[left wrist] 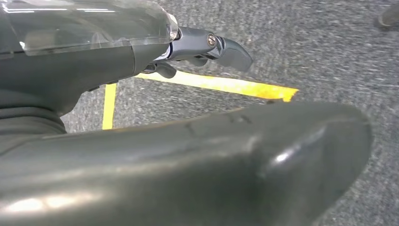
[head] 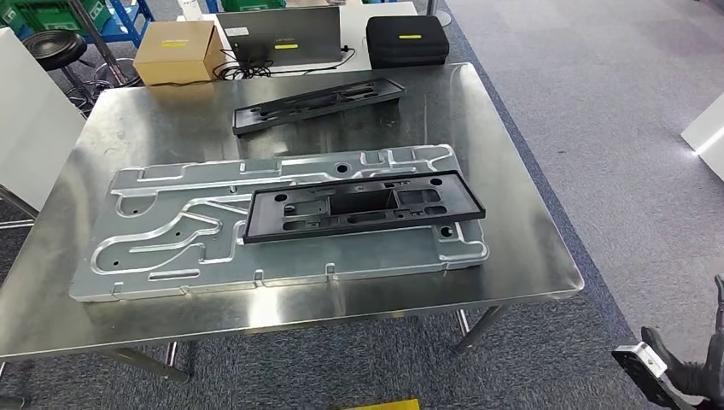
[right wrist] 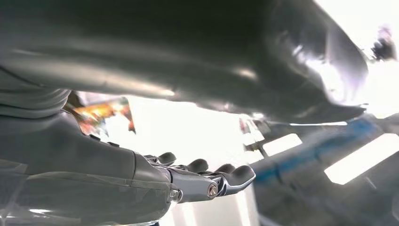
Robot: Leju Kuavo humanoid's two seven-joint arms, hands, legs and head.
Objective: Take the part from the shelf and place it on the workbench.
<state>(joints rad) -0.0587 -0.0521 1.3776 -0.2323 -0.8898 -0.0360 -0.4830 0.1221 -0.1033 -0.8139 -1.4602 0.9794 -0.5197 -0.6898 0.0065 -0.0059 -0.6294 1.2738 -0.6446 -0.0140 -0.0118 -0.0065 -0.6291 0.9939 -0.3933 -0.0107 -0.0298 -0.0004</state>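
From the head view I see the black plastic part point(head: 365, 208) lying flat on the stamped metal panel point(head: 171, 231) on the tabletop point(head: 529, 248); a second black part point(head: 318, 104) lies behind the panel. My right robot hand point(head: 696, 363) hangs beside the tabletop's near right corner. In the left wrist view my left robot hand point(left wrist: 207, 47) hangs over carpet point(left wrist: 329, 56) with yellow tape point(left wrist: 216, 84), fingers apart, holding nothing. In the right wrist view the right robot hand's fingers point(right wrist: 211, 176) are loosely extended, holding nothing.

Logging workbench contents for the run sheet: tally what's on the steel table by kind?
Black plastic parts: 2, one lying on the plate, one on bare steel farther back.
Silver metal plate: 1, flat on the workbench.
Total: 3.
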